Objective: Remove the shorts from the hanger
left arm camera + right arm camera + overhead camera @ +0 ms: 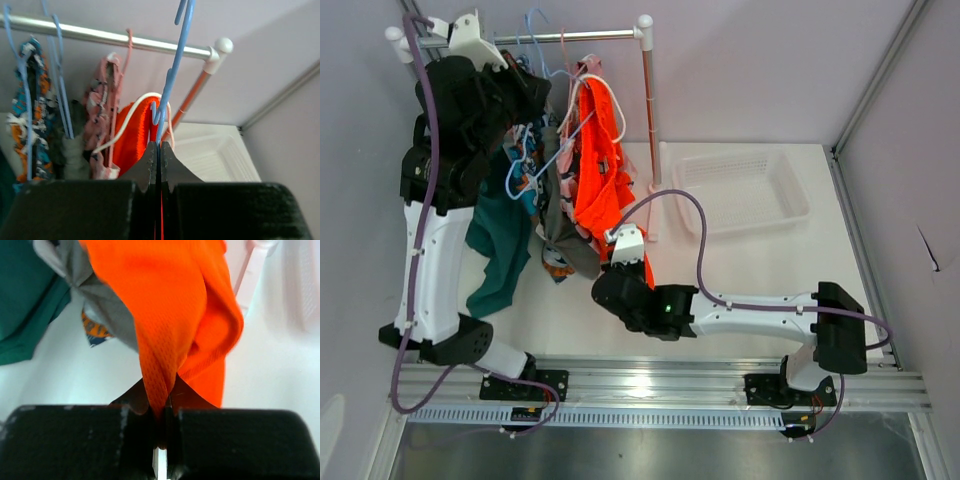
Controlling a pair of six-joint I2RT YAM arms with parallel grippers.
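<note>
The step in hand is the pulling of one garment off its hanger, with both arms working together. The left tool (159, 150) is high at the silver metal rail (125, 37) of the clothes rack. Its jaws are narrow, almost together, and they pinch the neck of the thin light blue hanger (175, 65). The bright orange mesh shorts (175, 305) hang from this hanger, at the right end of the row, beside the grey shorts (105, 295) and the pink printed shorts (102, 115). The teal shorts (500, 240) and the blue-orange-white printed shorts (30, 100) hang further to the left.

The right tool (161, 407) is lower, well clear of the white counter (760, 270). It is closed tight on the bottom edge of the orange cloth, which goes down between its fingers in a bunched fold.

So I judge the grasp is finished and the removal itself is not yet done, because the waistband is on the hanger. The next move probably calls for the right arm to draw the cloth down and away while the left arm keeps the hanger steady. If the waistband catches, the hanger may tilt or slip. The white plastic basket (740, 190) stands near on the right, a likely place for the shorts.
</note>
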